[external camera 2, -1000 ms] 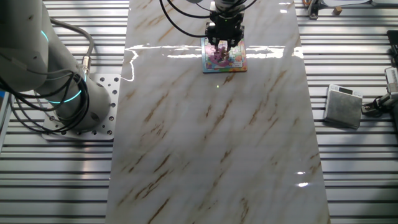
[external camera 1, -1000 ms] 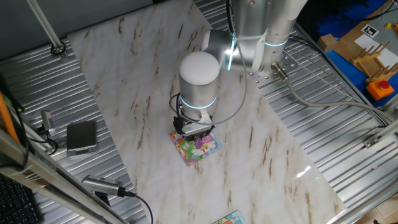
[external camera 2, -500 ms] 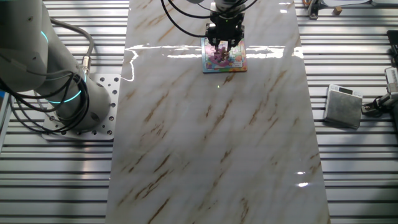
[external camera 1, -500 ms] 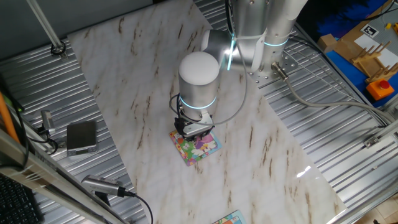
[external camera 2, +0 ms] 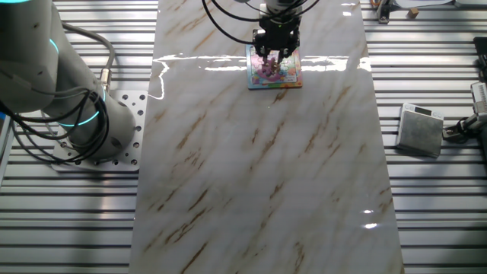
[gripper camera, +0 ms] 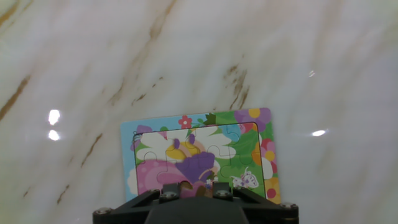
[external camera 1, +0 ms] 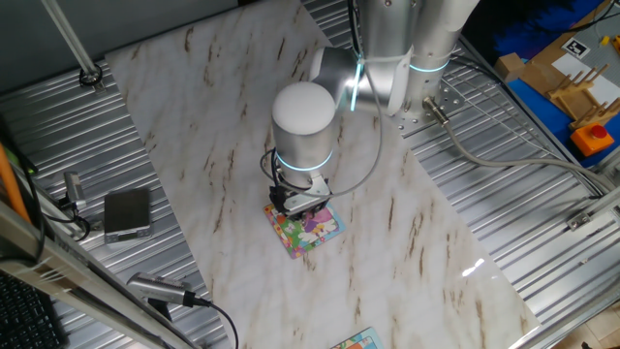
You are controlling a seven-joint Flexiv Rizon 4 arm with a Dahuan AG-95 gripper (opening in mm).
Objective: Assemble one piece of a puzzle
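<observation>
i see the gripper (external camera 2: 274,55) low over the puzzle (gripper camera: 202,155) on the desk (external camera 2: 259,167) — jaws close together, but i can't tell if they pinch the piece.

Compared with a second ago, the arm's white wrist housing (external camera 1: 304,109) sits slightly to the left in one fixed view, and the gripper (external camera 2: 275,52) stands just as high over the puzzle (external camera 2: 274,68) in the other fixed view.

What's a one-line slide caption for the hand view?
Hand view: gripper poised low over the square cartoon puzzle on the marble table.
</observation>
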